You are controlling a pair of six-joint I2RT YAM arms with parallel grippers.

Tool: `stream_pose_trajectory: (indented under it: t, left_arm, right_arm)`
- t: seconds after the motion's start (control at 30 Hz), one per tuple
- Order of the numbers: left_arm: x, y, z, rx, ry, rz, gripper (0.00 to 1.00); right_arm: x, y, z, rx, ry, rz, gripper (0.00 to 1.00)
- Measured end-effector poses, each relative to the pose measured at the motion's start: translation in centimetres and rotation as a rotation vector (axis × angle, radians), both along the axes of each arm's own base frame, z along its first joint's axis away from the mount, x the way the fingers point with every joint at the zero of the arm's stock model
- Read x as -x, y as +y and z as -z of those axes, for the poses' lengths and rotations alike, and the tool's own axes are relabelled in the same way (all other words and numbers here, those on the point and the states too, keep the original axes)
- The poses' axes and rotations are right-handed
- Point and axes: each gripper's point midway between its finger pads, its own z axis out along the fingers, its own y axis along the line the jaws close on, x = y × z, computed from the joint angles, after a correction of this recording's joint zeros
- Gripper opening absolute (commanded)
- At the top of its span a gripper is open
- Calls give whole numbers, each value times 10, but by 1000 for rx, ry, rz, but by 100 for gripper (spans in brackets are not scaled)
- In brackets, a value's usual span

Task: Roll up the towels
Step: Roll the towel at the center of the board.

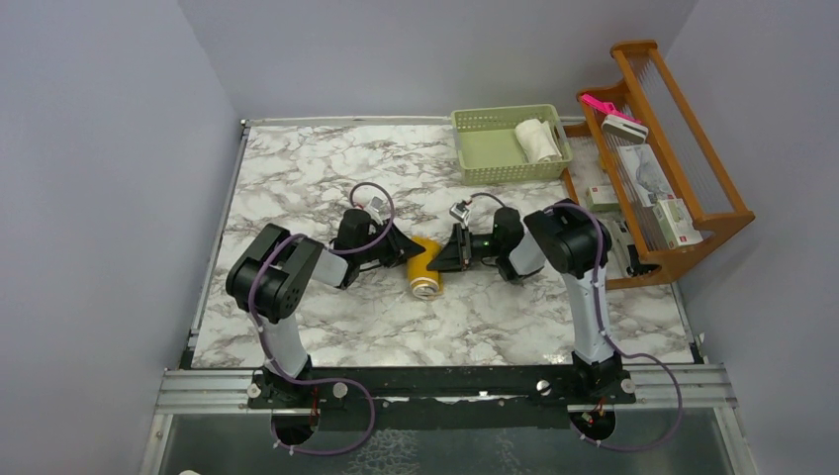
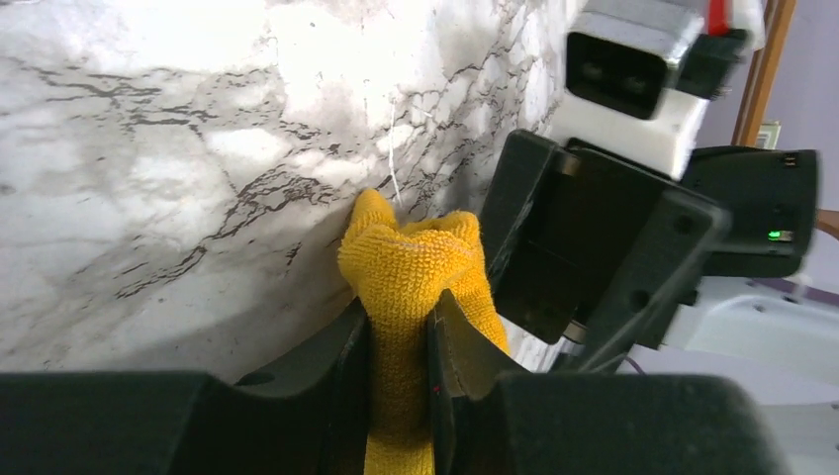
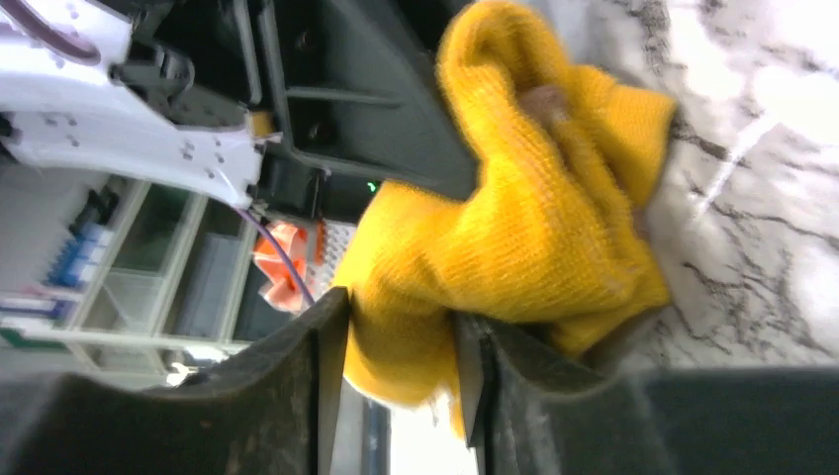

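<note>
The mustard-yellow towel [image 1: 425,267] lies rolled on the marble table between my two grippers. My left gripper [image 1: 408,247] is shut on its left side; in the left wrist view the yellow cloth [image 2: 411,272] is pinched between the fingers [image 2: 457,341]. My right gripper [image 1: 442,255] is opening on its right side; in the right wrist view the bunched cloth [image 3: 534,208] sits between the jaws. The cream-white towel [image 1: 537,140] lies rolled in the pale green basket [image 1: 485,158] at the back right.
A wooden rack [image 1: 658,168] with boxes, a pink brush and papers stands at the right edge. The marble table [image 1: 297,178] has grey walls on the left and back. The black rail [image 1: 435,381] carries both arm bases.
</note>
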Motion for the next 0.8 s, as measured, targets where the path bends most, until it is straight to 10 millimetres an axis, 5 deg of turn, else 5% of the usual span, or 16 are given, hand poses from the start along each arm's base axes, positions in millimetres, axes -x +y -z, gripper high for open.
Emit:
stream_pose_trajectory:
  t: [0.1, 0.5, 0.63, 0.8]
  left_arm:
    - [-1, 3, 3, -19, -3, -23, 15]
    - [-12, 59, -21, -388, -133, -225, 17]
    - [-12, 74, -17, -479, -112, -276, 17]
    - [-8, 82, -5, -526, -63, -316, 17]
  right_arm:
    - [-2, 0, -12, 21, -46, -3, 74]
    - [-83, -18, -78, 539, -533, 331, 72]
    - [-70, 11, -84, 655, -671, 283, 72]
    - [-33, 44, -53, 734, -707, 152, 72]
